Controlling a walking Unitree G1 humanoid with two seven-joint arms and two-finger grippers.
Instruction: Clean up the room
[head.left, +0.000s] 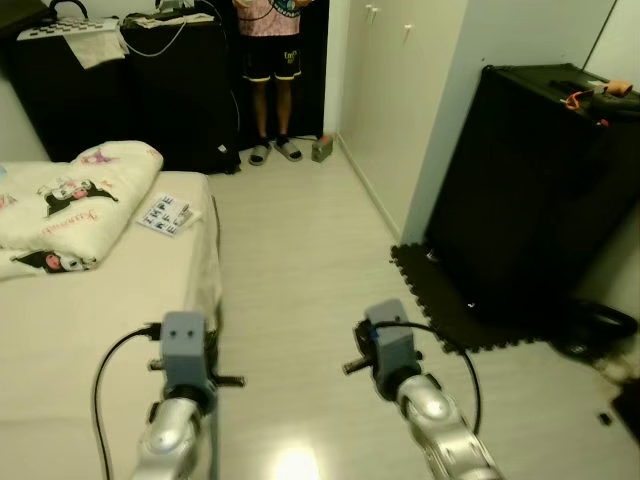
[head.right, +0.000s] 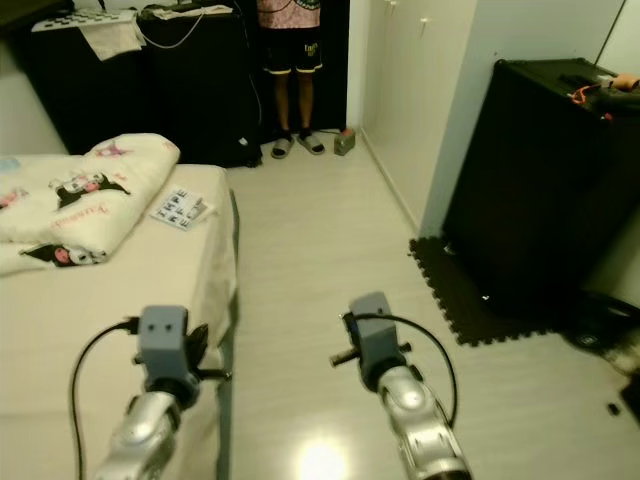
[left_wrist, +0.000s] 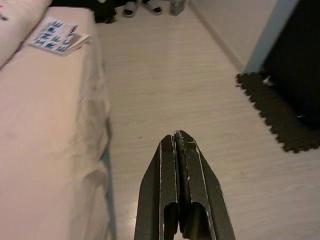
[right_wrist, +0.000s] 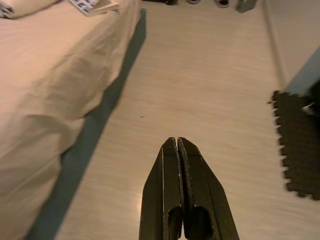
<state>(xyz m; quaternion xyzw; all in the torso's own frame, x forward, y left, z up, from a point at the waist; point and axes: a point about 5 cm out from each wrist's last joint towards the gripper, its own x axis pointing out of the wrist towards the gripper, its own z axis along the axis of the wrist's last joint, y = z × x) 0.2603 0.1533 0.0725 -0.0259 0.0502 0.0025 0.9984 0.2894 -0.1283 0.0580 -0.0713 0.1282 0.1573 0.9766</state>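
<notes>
Pale wood-look floor (head.left: 300, 260) runs between a cream-sheeted bed (head.left: 90, 330) on the robot's left and a big black cabinet (head.left: 540, 190) on its right, with a dark foam mat (head.left: 440, 300) at the cabinet's foot. On the bed lies a folded cartoon-print blanket (head.left: 70, 200), and just beside it, near the mattress edge, a small printed booklet (head.left: 165, 214). A person (head.left: 272, 60) stands at the far end. Left gripper (left_wrist: 178, 145) and right gripper (right_wrist: 176, 147) hover over the floor, fingers pressed together, grasping nothing.
</notes>
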